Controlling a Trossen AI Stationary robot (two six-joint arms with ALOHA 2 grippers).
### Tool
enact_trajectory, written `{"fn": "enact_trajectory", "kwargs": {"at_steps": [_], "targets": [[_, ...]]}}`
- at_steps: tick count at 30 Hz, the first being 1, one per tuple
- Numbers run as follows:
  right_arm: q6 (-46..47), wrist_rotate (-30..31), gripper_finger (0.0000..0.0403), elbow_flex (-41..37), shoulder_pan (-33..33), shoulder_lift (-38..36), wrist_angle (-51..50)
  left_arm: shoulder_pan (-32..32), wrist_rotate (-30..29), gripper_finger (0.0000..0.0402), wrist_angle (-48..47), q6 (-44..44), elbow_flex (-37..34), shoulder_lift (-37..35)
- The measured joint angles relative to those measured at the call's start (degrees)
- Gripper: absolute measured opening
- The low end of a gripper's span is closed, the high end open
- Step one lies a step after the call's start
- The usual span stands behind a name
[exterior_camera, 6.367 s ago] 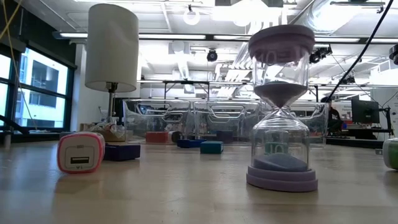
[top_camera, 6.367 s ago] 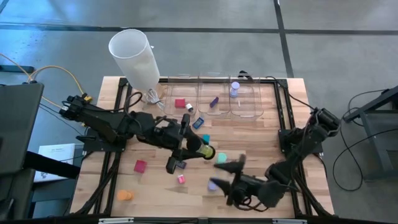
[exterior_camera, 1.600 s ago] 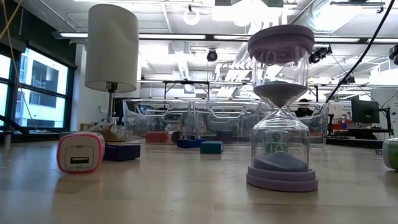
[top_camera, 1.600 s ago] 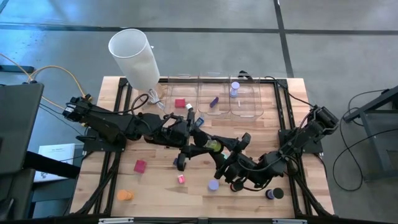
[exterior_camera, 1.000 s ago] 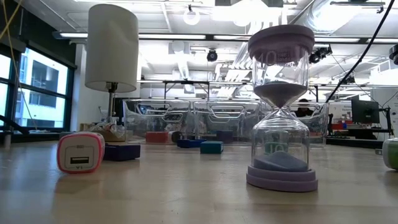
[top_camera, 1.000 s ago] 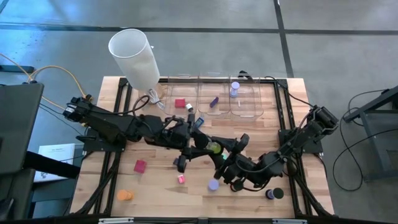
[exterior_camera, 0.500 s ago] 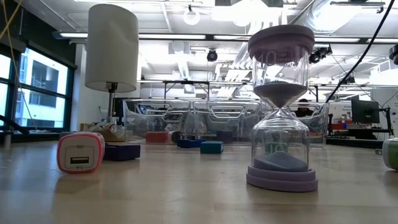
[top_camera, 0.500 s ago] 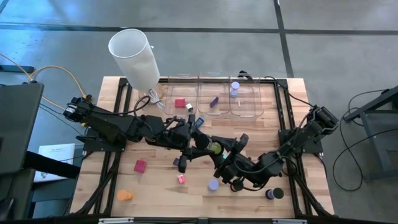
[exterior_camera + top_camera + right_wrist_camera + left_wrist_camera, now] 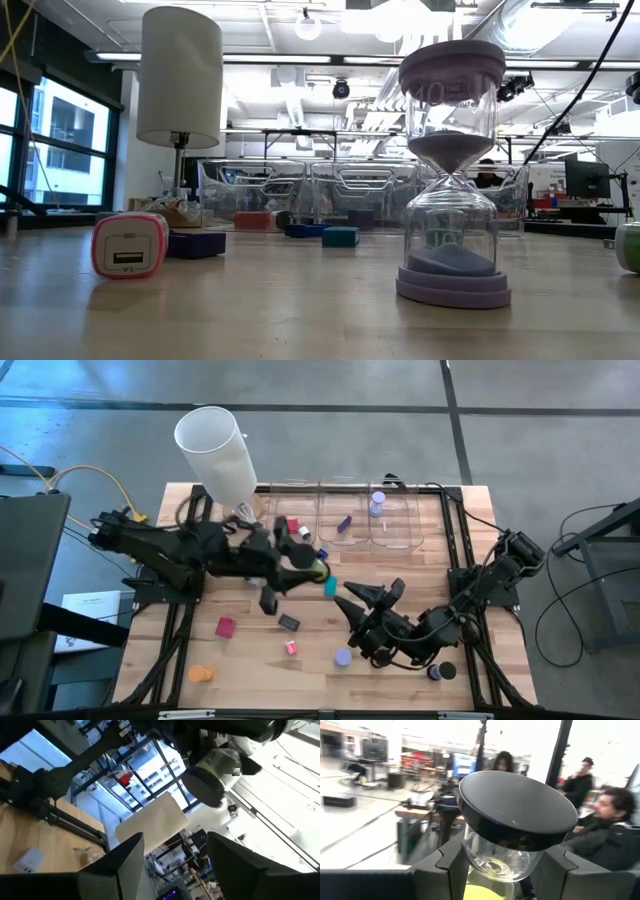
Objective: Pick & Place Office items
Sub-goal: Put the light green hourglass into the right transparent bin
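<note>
The left pincer is motion-blurred, its fingers indistinct from above.

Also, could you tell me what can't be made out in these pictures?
- Left wrist view: the timer in the left gripper is cut off by the bottom edge; the fingers hide its lower sides.
- Low view: neither arm shows; the lavender hourglass blocks part of the bins.
- High view: the purple piece in the middle bin is too small to identify.
</note>
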Motion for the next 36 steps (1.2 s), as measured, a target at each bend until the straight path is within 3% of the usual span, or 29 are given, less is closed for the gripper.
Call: {"fn": "enact_trajectory", "kwargs": {"at_steps": [5, 13, 19, 22, 26, 32, 36], "targets": [[0.23, -0.01, 0.0199, 0.00, -0.37, 0.00, -0.26, -0.29, -1.73, 0.0160, -7.12, 0.22, -0.07, -3.99], [3.39, 0.29, 0.0191, 0.00, -0.31, 0.00, -0.66, -4.49, -12.00, 0.0151, -20.12, 0.21, -0.96, -9.75], [7.97, 1.98, 0.0191, 0.00, -0.35, 0.00, -2.40, -8.42, -20.55, 0.0151, -34.88, -3.57, -4.26, -12.77], [10.99, 2.07, 0.0191, -0.02, -0.36, 0.00, -2.88, -10.03, -18.92, 0.0152, -40.92, -6.27, -5.78, -12.67], [15.29, 1.97, 0.0191, -0.02, -0.37, 0.02, -5.43, -10.94, -11.02, 0.0152, -47.25, -9.15, -6.72, -9.38], [26.65, 0.82, 0.0191, -0.02, -0.37, 0.04, -13.49, -10.01, -1.57, 0.0152, -48.63, -9.87, -6.73, -1.27], [39.60, -8.62, 0.0191, -0.02, -0.37, 0.04, -24.27, -8.92, -1.08, 0.0152, -48.55, -9.79, -6.73, 1.77]]}}
